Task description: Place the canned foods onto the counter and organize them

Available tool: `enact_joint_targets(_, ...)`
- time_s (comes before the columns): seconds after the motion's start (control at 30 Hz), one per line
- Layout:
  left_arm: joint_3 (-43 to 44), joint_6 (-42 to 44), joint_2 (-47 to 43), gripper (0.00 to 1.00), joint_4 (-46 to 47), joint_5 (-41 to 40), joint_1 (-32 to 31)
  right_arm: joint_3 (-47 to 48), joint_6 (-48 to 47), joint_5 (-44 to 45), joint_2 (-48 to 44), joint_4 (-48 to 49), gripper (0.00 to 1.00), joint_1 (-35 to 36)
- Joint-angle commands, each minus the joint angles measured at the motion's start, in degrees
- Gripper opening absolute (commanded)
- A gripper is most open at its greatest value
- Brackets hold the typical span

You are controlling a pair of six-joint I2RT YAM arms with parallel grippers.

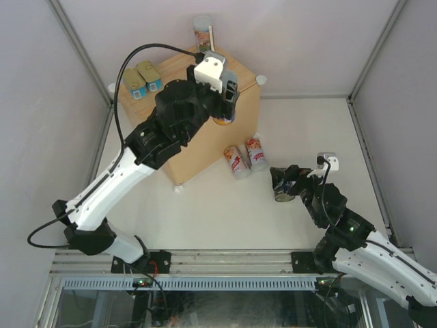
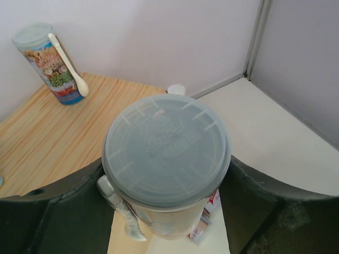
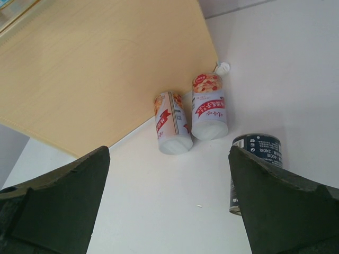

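Observation:
My left gripper [image 1: 229, 104] is shut on a tall can with a grey translucent lid [image 2: 167, 153] and holds it upright over the near right edge of the light-wood counter [image 1: 183, 147]. Two flat gold-topped tins [image 1: 142, 77] sit at the counter's far left. A tall blue-labelled can [image 2: 50, 63] with a white spoon stands at its far corner. Two red-white cans [image 3: 172, 124] [image 3: 208, 108] lie side by side on the table by the counter's side. My right gripper [image 3: 168, 169] is open and empty, with the short dark can [image 3: 257, 159] lying just beside its right finger.
A white round knob [image 2: 176, 89] marks the counter's corner. Grey walls with metal posts enclose the white table [image 1: 225, 212] on three sides. A white camera mount sits on top of the right wrist.

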Motion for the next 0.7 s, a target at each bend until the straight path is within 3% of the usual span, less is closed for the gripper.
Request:
enact_joint_targets(0.0,9.0,0.9,2.3,0.0,8.5,5.4,4.3,2.8,-1.2,-1.4,0.9,3.3,0.94,-0.6)
enact_joint_targets(0.4,26.3,-3.1,18.3,0.0,10.8,14.0,14.5,3.6,-2.3,-5.0,4.0,6.8,0.94,-2.1)
enact_joint_targets(0.67,30.8,-6.2,25.6,0.0,16.3,15.8,19.2,3.6,-3.1,-8.0,4.0,6.8,0.94,-3.1)
